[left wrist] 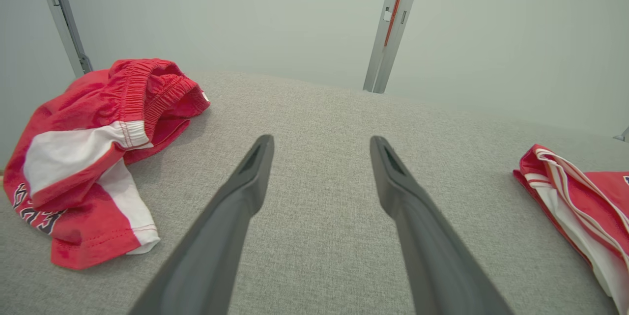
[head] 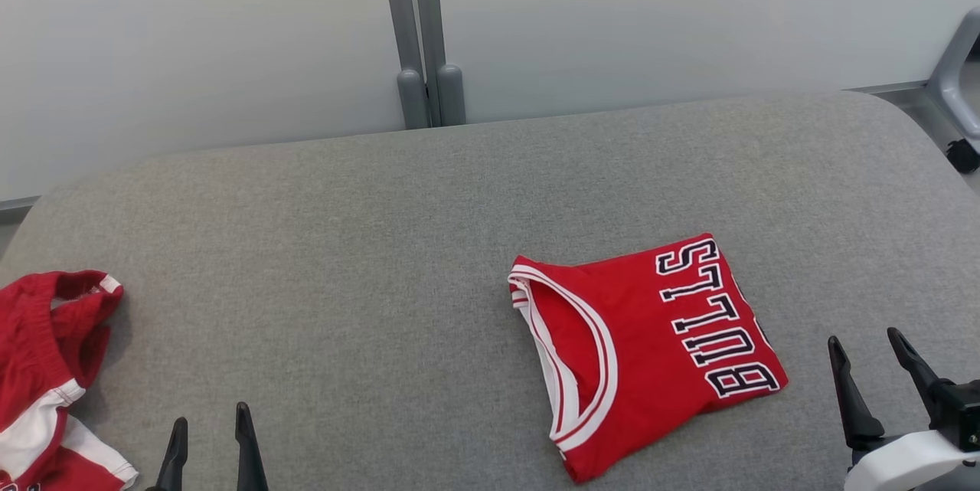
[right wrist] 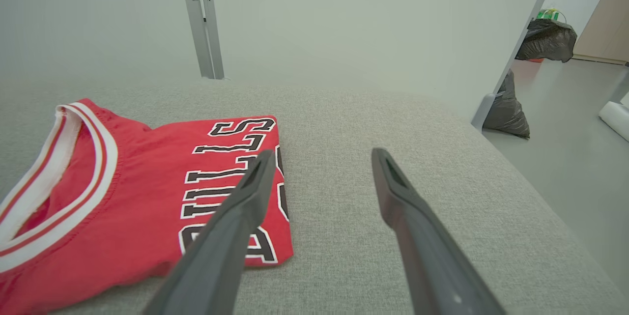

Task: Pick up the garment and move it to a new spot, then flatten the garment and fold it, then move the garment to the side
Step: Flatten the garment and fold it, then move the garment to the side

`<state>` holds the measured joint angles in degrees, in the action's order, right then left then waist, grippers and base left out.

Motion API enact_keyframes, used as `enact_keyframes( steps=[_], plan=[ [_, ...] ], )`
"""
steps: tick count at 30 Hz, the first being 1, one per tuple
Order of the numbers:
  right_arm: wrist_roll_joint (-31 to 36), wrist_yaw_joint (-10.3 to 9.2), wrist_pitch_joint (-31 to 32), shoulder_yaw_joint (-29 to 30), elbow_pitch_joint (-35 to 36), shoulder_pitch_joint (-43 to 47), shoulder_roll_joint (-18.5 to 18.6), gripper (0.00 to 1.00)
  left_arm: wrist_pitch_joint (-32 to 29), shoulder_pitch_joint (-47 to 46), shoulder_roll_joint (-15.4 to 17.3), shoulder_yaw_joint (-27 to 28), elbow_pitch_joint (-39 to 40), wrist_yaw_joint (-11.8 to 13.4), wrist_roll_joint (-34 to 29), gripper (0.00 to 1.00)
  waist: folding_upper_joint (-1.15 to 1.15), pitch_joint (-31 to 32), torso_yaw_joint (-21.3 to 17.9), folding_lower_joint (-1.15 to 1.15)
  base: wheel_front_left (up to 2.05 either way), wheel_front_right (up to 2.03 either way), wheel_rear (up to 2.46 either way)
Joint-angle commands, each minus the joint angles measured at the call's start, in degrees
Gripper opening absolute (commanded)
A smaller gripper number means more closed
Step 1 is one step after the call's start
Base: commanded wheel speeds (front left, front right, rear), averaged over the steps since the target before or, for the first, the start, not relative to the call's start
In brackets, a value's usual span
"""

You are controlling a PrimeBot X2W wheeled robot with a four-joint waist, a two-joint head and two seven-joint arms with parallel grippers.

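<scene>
Just left of the right claw, slightly ahead of its fingertips, lies the garment. It is a red jersey with white-and-red neck trim and black-and-white lettering, folded into a compact, roughly square packet. It rests flat on the grey padded table. In the right wrist view the lettered edge of the packet passes beneath that claw's left finger, while the other finger stands over bare table. The right claw is spread wide and pinches nothing; as far as these views show, it is clear of the cloth.

The left claw is likewise spread and empty. The garment is well off to its right, and crumpled red-and-white shorts lie near on its left, apart from both fingers. Beyond both claws a pale wall with a grey post closes off the far edge of the table.

The fold looks finished, so the step in hand is probably the last one, moving the garment to the side. Whether this spot to the right of the table's middle already counts as that side cannot be told. If it does not, the next move calls for the right claw to come down at the near lettered edge. It should pinch all layers together, not just the top one, and carry the packet low so the fold does not fall open.
</scene>
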<state>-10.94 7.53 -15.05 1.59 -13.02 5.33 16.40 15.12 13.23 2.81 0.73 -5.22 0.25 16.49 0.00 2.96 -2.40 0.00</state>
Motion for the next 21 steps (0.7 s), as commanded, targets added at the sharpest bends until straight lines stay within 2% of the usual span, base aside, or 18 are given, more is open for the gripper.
enact_keyframes(
  steps=[1, 10, 13, 15, 18, 21],
  plan=[
    [-0.36, -0.09, -0.17, 0.22, -0.10, 0.14, -0.22, 1.00, 0.02, 0.56, 0.17, 0.28, 0.32, -0.05, -0.81, 1.00, 0.00, -0.20, 0.19, 0.00, 0.00, 0.00, 0.00],
    [-0.82, -0.09, -0.17, -0.65, 0.25, -1.33, 0.22, 1.00, 0.01, 0.08, 0.17, 0.46, 0.67, -0.09, -0.77, 1.00, 0.00, -0.68, 0.89, 0.00, 0.00, 0.00, 0.00],
    [-2.34, -0.09, -0.17, -1.57, 0.95, -3.33, 0.92, 1.00, 0.01, -0.40, 0.17, 0.34, 1.23, 0.11, -0.77, 1.00, 0.00, -1.41, 1.03, 0.00, 0.00, 0.00, 0.00],
    [-5.01, -0.08, -0.16, -3.81, -1.26, -4.87, 2.27, 1.00, 0.01, -0.81, 0.17, 0.16, 1.62, 0.10, -1.01, 1.00, 0.00, -2.25, 1.16, 0.00, 0.00, 0.00, 0.00],
    [-10.68, -0.08, 4.35, -9.14, -4.69, -10.87, 5.60, 1.00, 0.02, -1.62, 0.17, -0.20, 1.82, -0.18, -1.09, 1.00, 0.00, -4.42, 1.29, 0.00, 0.00, 0.00, 0.00],
    [-16.12, -0.09, 12.47, -14.73, -8.87, -18.18, 8.90, 1.00, 0.02, -3.66, 0.17, -1.37, 1.64, -0.38, -0.90, 1.00, 0.00, -8.43, 1.99, 0.00, 0.00, 0.00, 0.00]
  ],
)
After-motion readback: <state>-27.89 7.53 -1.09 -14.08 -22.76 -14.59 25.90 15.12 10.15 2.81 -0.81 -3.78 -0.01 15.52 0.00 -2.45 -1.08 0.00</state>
